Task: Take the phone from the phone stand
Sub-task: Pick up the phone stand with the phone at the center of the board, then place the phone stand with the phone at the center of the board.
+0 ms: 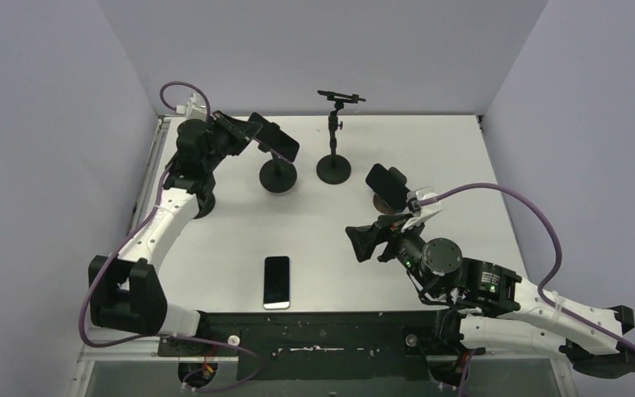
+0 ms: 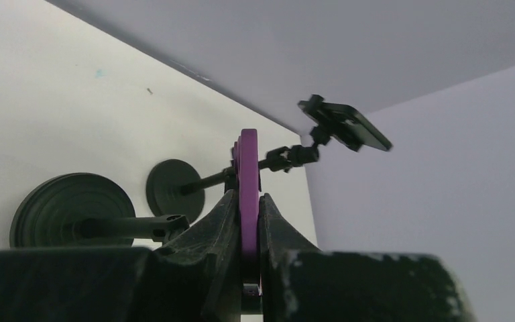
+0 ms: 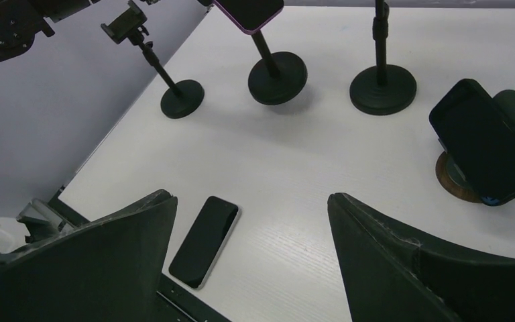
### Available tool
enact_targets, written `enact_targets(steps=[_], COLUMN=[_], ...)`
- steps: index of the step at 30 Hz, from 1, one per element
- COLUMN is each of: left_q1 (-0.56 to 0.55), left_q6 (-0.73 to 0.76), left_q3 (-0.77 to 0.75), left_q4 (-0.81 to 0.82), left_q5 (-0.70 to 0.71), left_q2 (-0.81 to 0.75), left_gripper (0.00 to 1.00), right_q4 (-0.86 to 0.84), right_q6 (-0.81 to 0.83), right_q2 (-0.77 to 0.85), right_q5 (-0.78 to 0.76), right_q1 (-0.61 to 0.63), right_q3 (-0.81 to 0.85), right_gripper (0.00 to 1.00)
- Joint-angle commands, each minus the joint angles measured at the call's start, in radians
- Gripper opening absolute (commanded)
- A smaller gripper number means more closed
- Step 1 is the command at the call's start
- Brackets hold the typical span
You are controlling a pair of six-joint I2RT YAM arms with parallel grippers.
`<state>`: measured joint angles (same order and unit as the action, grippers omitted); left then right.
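Looking dark-screened, the phone [image 1: 279,141] is purple-edged.

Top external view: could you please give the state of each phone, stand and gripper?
Purple-cased black phone: on short black stand, gripped edgewise.
Left gripper: shut on that phone.
Right gripper: open, empty.
Dark-cased black phone: tilted on brown-based stand.
Silver-edged black phone: flat on white table.
Tall black stand: clamp empty.

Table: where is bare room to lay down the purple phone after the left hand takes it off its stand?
Bare: the middle strip between the flat phone and the stand bases, and the far right corner beyond the propped phone. Crowded: the back left, where the left hand grips the purple phone.
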<state>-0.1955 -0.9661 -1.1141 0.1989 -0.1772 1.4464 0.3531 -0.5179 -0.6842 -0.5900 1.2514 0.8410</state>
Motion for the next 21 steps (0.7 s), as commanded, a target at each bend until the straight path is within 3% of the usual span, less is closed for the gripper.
enact_targets(steps=[1,6,11,16,21], left_q1=[-0.022,-0.083,-0.175,-0.242,-0.297], left_q6=[-0.076,-0.069,0.028,0.043,0.043], left_q3=[-0.007,0.056,0.071,0.127,0.172], left_q4=[0.186,0.208,0.154,0.210,0.296], left_q5=[-0.119,-0.200,-0.285,-0.375,-0.437], left_q2=[-0.171,-0.245,-0.273,-0.268,-0.229], left_gripper=[0.00,0.00,0.00,0.00,0.00], right_q4=[0.041,0.082,0.090,0.107,0.164], right_q6=[0.128,0.179,0.201,0.139,0.098], right_q2=[-0.042,-0.116,-0.118,-0.076,-0.054], right_q5=[0.099,0.164,0.197,0.083,0.062], right_q1=[0.003,0.001,0.003,0.002,0.001], right_q3=[0.093,0.180,0.216,0.200,0.203], right_gripper=[0.86,0.88,0.89,0.96,1.00])
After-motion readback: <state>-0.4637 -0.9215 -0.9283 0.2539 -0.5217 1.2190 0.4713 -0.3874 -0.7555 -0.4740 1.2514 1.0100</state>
